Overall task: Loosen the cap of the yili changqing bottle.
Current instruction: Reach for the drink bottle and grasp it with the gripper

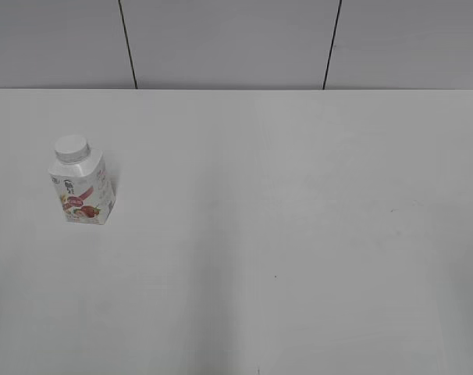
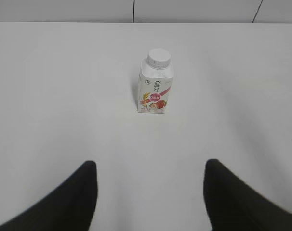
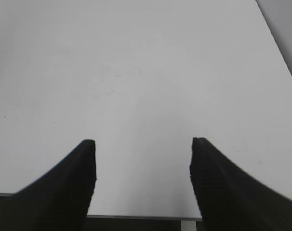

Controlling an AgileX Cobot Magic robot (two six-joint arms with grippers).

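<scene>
The yili changqing bottle [image 1: 84,191] stands upright at the left of the white table, white with pink-red strawberry graphics. Its white ribbed cap [image 1: 71,148] sits on the neck. In the left wrist view the bottle [image 2: 155,90] and cap [image 2: 159,57] stand well ahead of my left gripper [image 2: 151,166], which is open and empty. My right gripper [image 3: 142,143] is open and empty over bare table near the front edge; the bottle is out of that view. Neither gripper shows in the exterior view.
The white table [image 1: 299,234] ends at a grey panelled wall [image 1: 236,39] at the back. The table's front edge [image 3: 136,216] lies just below the right gripper's fingers, and its right edge [image 3: 281,53] shows at the upper right.
</scene>
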